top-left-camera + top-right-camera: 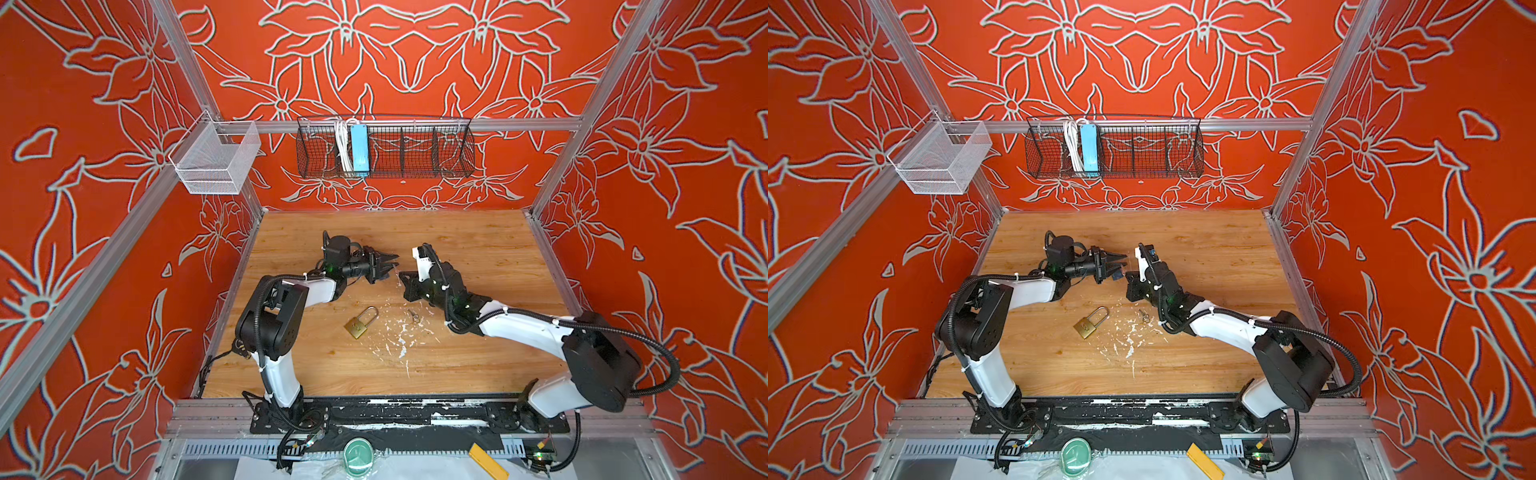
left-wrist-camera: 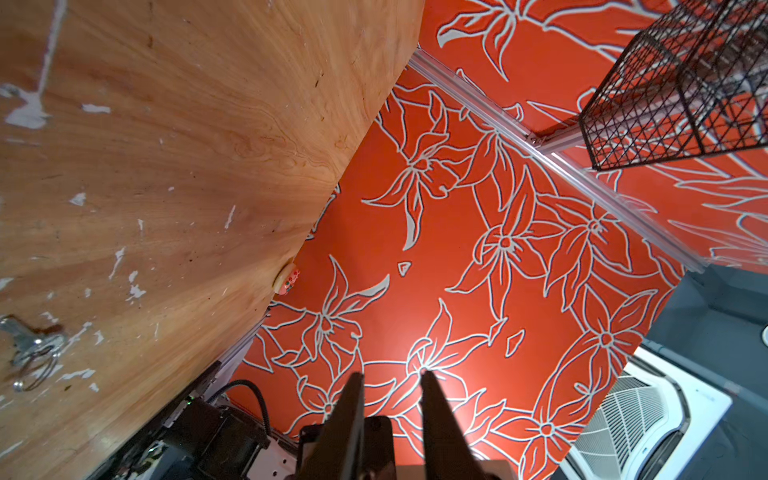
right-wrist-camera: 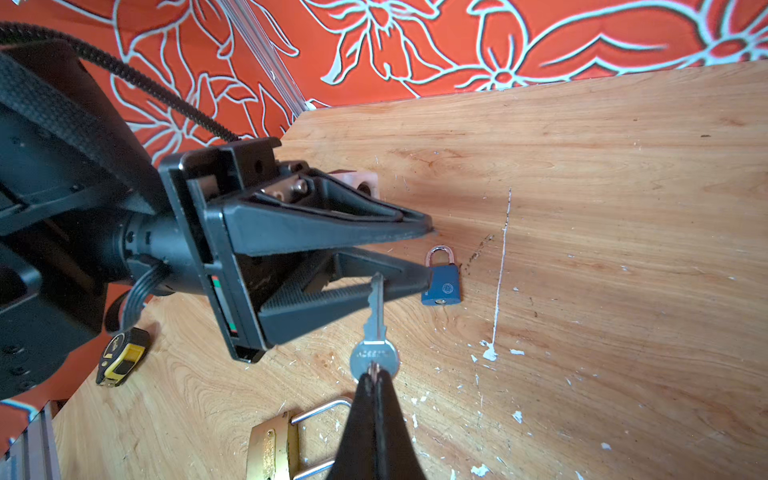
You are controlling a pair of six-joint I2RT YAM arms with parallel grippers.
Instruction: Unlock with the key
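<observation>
My right gripper (image 3: 375, 374) is shut on the round bow of a silver key (image 3: 376, 328). The key's blade points at the left gripper (image 3: 430, 255) and overlaps its lower finger in the right wrist view. The left gripper (image 2: 390, 376) hangs above the table with a narrow gap between its fingers and nothing in it. A small blue padlock (image 3: 442, 284) shows just past that lower fingertip; I cannot tell whether it touches. A brass padlock (image 1: 360, 324) lies flat on the table nearer the front. In both top views the grippers (image 1: 392, 264) (image 1: 401, 274) face each other.
A second key on a ring (image 1: 413, 316) lies right of the brass padlock (image 1: 1090, 324) among white paint flecks. A yellow tape measure (image 3: 122, 359) and a pink block (image 3: 361, 183) lie on the table near the left arm. Wire baskets (image 1: 384, 145) (image 1: 216, 160) hang on the walls.
</observation>
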